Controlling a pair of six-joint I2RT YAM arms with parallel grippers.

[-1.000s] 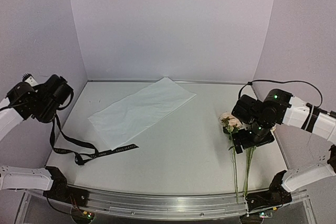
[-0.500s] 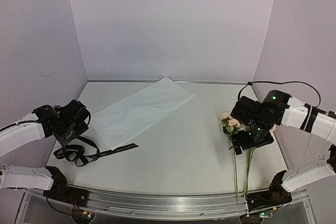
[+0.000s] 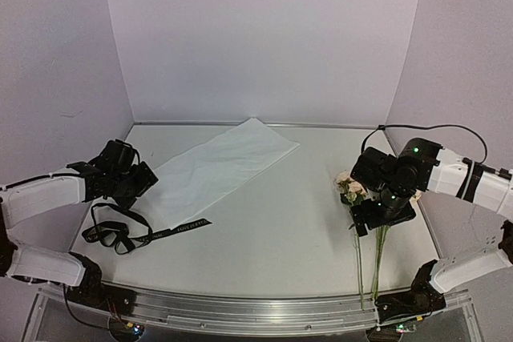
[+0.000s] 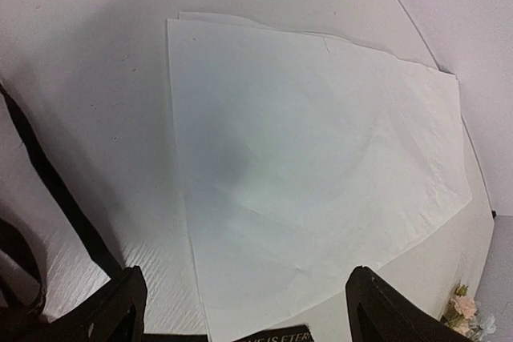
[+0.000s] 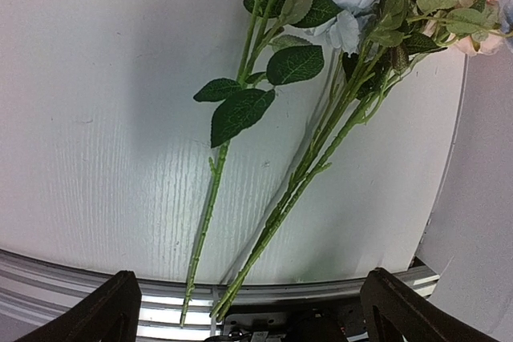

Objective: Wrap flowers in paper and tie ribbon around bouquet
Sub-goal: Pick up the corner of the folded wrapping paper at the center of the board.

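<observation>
Top external view: a large thin white rectangular sheet of wrapping paper (image 3: 216, 167) is being shown lying flat on the pale grey table (image 3: 280, 246), stretching from the left middle towards the far centre. A long narrow black ribbon with small pale printed lettering (image 3: 120, 231) is lying loosely looped on the left near part of the table, one end running right just beside the paper's near corner. The left gripper (image 3: 136, 186) is being held low over the left end of the paper, just beyond the ribbon loops.

In the left wrist view its black fingers (image 4: 112, 314) are being held wide apart with nothing between them; the paper fills most of that view and the ribbon is lying on the table at the left and bottom edges.

A few long thin green-stemmed flowers with cream-pink and pale blue-white blooms (image 3: 349, 185) are lying on the right side of the table, well apart from the paper, blooms pointing far and stems reaching the near edge. The right gripper (image 3: 383, 212) is being held over them, just near of the blooms.

In the right wrist view its fingers (image 5: 104, 310) are being spread fully, and nothing is being gripped; the stems are lying on the table beneath.
</observation>
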